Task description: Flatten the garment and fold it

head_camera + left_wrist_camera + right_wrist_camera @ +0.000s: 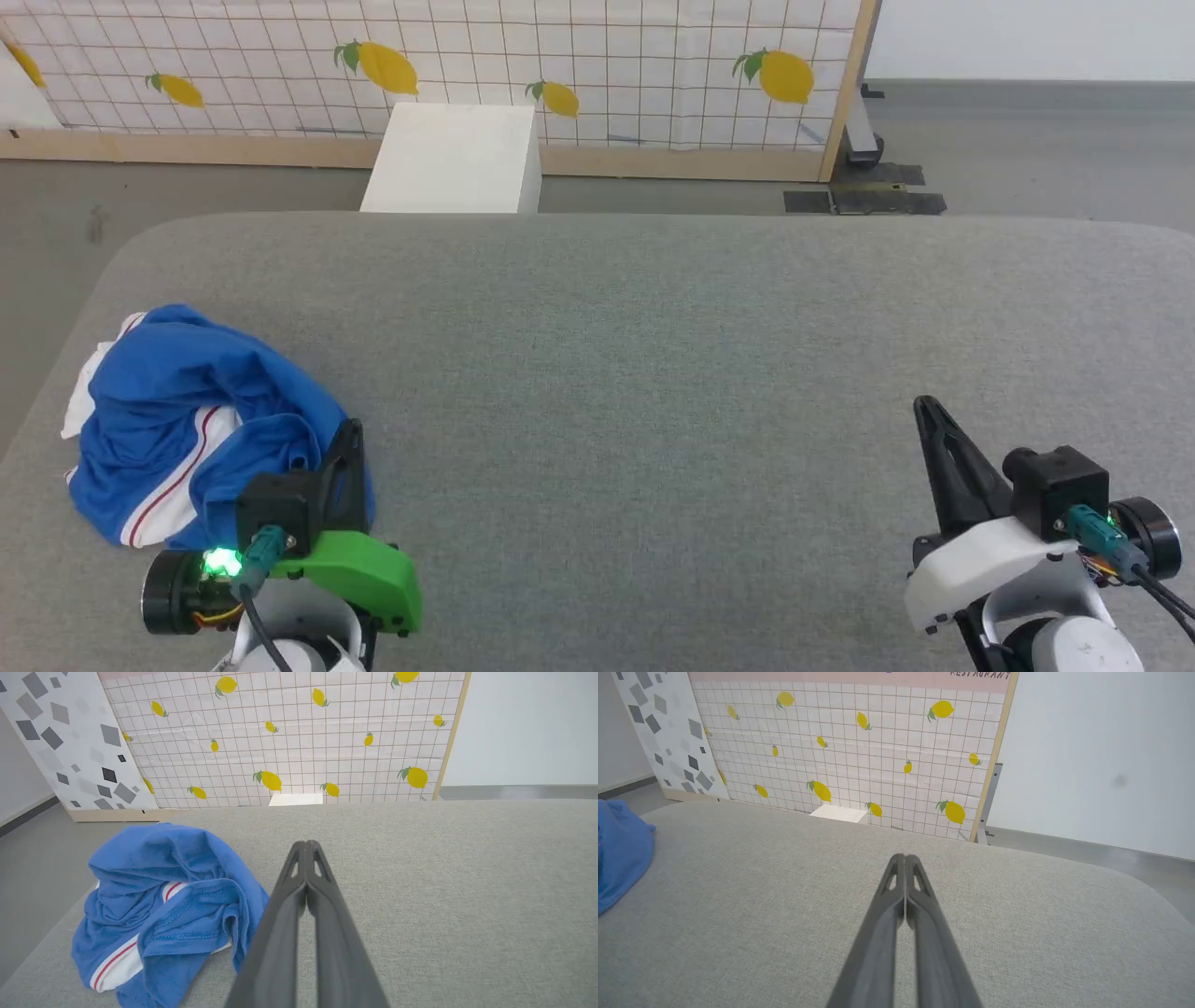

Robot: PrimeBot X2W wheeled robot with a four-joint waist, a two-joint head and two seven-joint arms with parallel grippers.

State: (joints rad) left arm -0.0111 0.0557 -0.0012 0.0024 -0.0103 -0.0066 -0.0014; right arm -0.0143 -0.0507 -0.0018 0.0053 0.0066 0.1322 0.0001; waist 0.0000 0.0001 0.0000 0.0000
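Note:
The garment (196,411) is a royal-blue jersey with white parts and red-striped trim, lying crumpled in a heap at the left end of the grey padded surface (653,373). Its lettering is hidden in the folds. My left gripper (350,434) hovers just right of the heap, fingers shut with nothing between them; in the left wrist view the gripper (306,845) points past the garment (163,905). My right gripper (926,406) is far to the right, shut and empty, also seen as the gripper (903,857) over bare fabric, with a blue edge of the garment (619,858) at far left.
A white box (457,159) stands on the floor just beyond the far edge of the surface. Behind it runs a lemon-patterned tiled panel (560,65) with a wooden frame. A metal stand foot (864,177) sits at the back right.

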